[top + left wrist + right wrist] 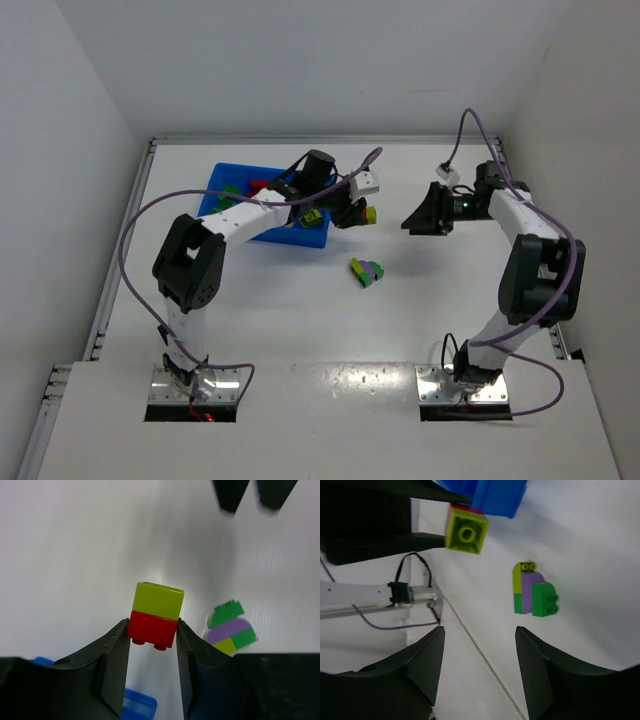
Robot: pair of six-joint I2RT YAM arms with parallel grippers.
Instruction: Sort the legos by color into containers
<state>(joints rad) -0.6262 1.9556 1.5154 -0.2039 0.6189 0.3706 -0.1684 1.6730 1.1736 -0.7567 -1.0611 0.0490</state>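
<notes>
My left gripper [356,212] is shut on a two-brick stack [154,615], red brick below and yellow-green brick on top, held off the table just right of the blue tray [228,177]. The stack also shows in the right wrist view [466,532]. A clump of green, purple and yellow-green bricks [367,271] lies on the table in front of it, and shows in the left wrist view [230,629] and the right wrist view [532,590]. The tray holds green, red and yellow-green bricks. My right gripper [424,216] is open and empty, facing the left one.
The tray's corner shows under my left fingers [140,702] and at the top of the right wrist view [495,495]. My right fingertips [231,495] show at the top of the left wrist view. White walls enclose the table on three sides.
</notes>
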